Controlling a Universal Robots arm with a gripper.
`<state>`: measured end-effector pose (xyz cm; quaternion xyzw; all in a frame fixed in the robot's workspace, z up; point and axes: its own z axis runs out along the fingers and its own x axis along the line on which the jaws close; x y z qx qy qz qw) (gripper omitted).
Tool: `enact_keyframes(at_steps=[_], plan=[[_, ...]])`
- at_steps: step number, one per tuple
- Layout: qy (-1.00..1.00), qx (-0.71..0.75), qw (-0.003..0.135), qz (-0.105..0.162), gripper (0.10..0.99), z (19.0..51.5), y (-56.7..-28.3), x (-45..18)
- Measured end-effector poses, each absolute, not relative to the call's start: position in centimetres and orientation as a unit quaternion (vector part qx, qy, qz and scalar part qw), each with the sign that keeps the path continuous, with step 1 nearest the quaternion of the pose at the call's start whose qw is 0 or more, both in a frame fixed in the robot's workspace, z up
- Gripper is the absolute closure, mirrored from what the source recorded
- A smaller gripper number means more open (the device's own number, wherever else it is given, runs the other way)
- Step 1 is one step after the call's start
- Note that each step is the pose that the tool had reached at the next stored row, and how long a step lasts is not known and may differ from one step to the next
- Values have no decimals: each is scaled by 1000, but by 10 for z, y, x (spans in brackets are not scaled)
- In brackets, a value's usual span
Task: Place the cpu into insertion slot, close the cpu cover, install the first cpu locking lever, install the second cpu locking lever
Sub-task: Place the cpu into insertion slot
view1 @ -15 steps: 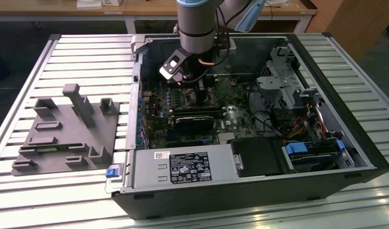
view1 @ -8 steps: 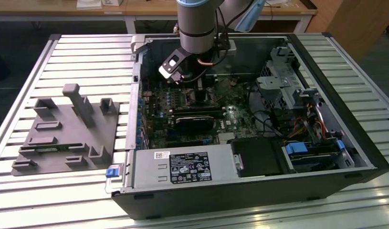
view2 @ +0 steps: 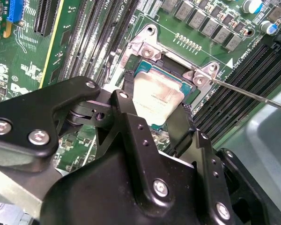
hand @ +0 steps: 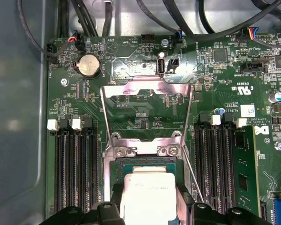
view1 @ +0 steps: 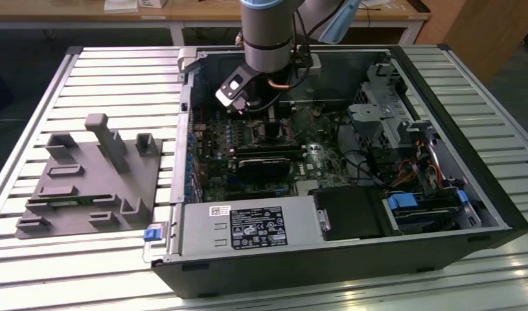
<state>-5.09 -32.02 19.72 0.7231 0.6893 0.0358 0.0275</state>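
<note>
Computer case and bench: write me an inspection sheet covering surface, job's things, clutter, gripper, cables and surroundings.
Surface: slatted metal table carrying an open computer case.
Job's things: cpu held at the insertion slot, cannot tell if seated; cpu cover standing open; one locking lever free, angled away from the slot.
Clutter: grey moulded fixture on the table, at the exterior view's left of the case.
Gripper: gripper inside the case, closed on the cpu's edges.
Cables: black cables lying beyond the cpu cover, apart from the slot.
Surroundings: wooden desks behind the table.
</note>
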Motion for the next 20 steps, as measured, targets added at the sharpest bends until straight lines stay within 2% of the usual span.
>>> enact_keyframes(at_steps=[20], plan=[[689, 723, 25, 38, 561, 197, -320, -49]])
